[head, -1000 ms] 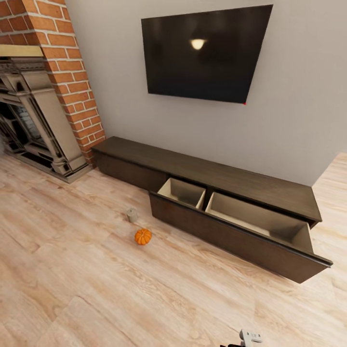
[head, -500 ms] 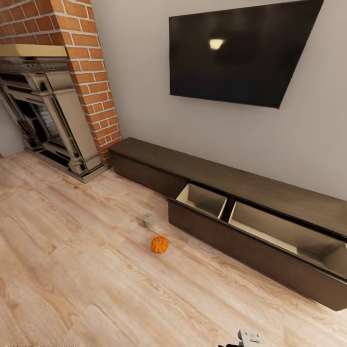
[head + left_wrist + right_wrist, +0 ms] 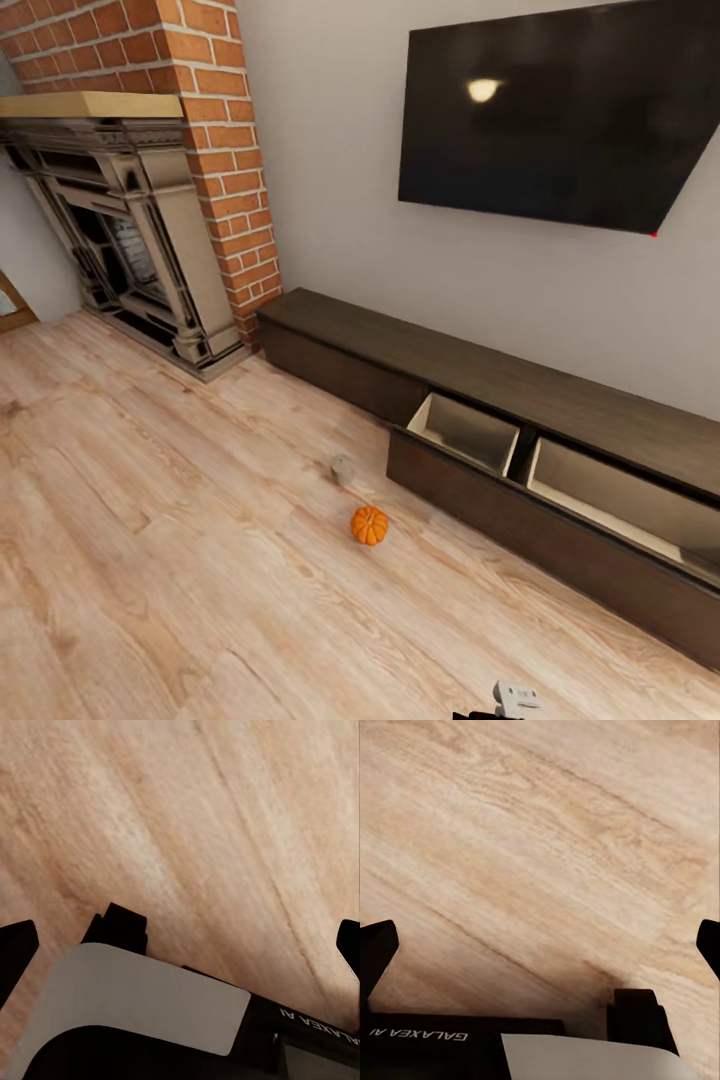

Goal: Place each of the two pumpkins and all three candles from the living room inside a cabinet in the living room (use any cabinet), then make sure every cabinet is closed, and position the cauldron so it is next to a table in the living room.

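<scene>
We face a long dark wood cabinet [image 3: 470,375] set against a pale wall, under a black television [image 3: 560,110]. One wide drawer [image 3: 560,480] of the cabinet stands pulled out, and we see two pale beige compartments inside it, both bare as far as we can tell. On the wood floor [image 3: 150,520] in front of the drawer's near end sit one orange pumpkin [image 3: 369,525] and one squat grey candle [image 3: 343,469]. The candle stands just beside the drawer's corner; the pumpkin lies near it, a little farther from the cabinet, and the two do not touch. A brick chimney with a dark fireplace [image 3: 130,230] stands off to the left.

Our left claw [image 3: 180,945] hangs over bare floorboards, its dark fingertips [image 3: 15,952] spread wide at the frame's edges with nothing between them. Our right claw [image 3: 540,945] is likewise spread wide and empty above the floor.
</scene>
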